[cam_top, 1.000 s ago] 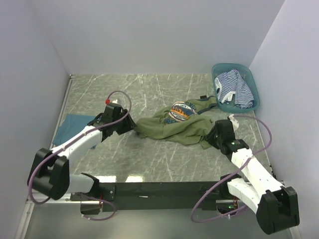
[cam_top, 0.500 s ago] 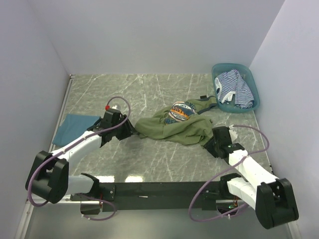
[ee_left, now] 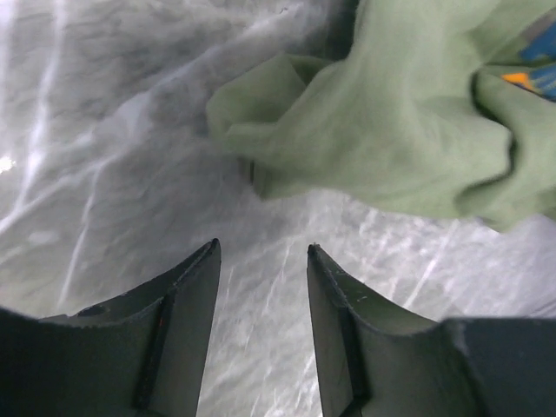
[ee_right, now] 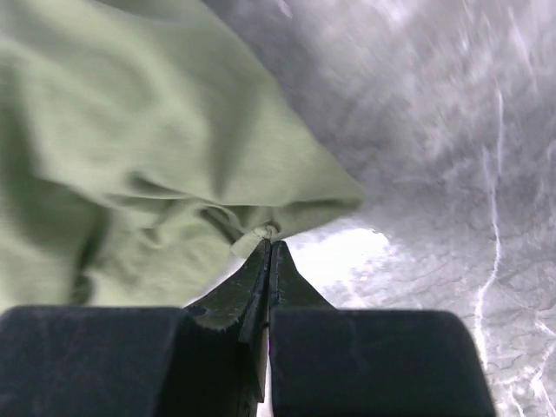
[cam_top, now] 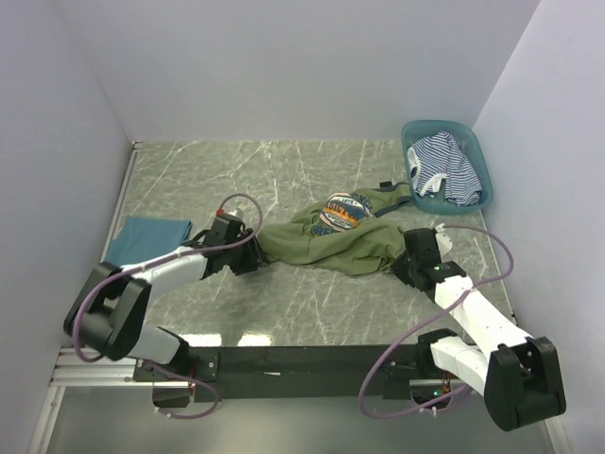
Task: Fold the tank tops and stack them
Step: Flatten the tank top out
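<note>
The olive-green tank top (cam_top: 321, 241) lies crumpled mid-table, its round orange-blue graphic (cam_top: 338, 213) facing up. My left gripper (cam_top: 255, 255) is low on the marble just short of the top's left corner (ee_left: 261, 113); it stands open (ee_left: 262, 250) with only bare table between the fingers. My right gripper (cam_top: 401, 263) is at the top's right edge, shut (ee_right: 270, 241) with a small bunch of the olive hem (ee_right: 261, 233) pinched at its tips. The teal-blue tank top (cam_top: 149, 236) lies flat at the far left. The striped tank top (cam_top: 442, 170) is heaped in the basket.
The teal plastic basket (cam_top: 485, 178) stands at the back right corner against the right wall. White walls close in the left, back and right sides. The arm bases and a black rail (cam_top: 312, 359) run along the near edge.
My right gripper went from open to shut, pinching the olive top's right hem. My left arm slid right and lower, toward the top's left corner, still open.
</note>
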You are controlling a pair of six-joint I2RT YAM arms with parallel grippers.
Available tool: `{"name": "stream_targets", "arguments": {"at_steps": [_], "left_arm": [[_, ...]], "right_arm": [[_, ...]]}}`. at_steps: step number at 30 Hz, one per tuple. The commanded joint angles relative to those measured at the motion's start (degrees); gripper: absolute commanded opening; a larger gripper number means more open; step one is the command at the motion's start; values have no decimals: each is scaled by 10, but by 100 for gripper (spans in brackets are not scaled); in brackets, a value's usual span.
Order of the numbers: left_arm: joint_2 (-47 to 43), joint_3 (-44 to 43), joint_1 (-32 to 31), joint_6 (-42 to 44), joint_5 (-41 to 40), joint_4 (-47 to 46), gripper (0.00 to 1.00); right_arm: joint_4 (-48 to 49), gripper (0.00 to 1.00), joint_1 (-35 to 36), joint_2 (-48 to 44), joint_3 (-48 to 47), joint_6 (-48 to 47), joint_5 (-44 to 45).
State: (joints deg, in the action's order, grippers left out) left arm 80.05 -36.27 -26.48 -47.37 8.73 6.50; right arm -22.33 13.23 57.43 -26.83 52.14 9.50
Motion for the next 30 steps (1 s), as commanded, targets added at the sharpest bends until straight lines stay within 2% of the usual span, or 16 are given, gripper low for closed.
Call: {"name": "stream_targets", "arguments": {"at_steps": [1, 7, 14, 24, 30], "left_arm": [[42, -46, -11, 6, -34, -36, 50], [94, -94, -13, 8, -76, -32, 49], [131, -116, -29, 15, -86, -11, 41], [121, -94, -43, 13, -122, 7, 40], [65, -74, -44, 28, -142, 21, 47]], "right_arm": [[-34, 0, 0, -21, -48, -27, 21], [-54, 0, 1, -38, -67, -46, 24], [-71, 0, -1, -57, -83, -62, 25], [-93, 0, -6, -66, -129, -87, 31], [-103, 0, -10, -73, -140, -100, 32]]}}
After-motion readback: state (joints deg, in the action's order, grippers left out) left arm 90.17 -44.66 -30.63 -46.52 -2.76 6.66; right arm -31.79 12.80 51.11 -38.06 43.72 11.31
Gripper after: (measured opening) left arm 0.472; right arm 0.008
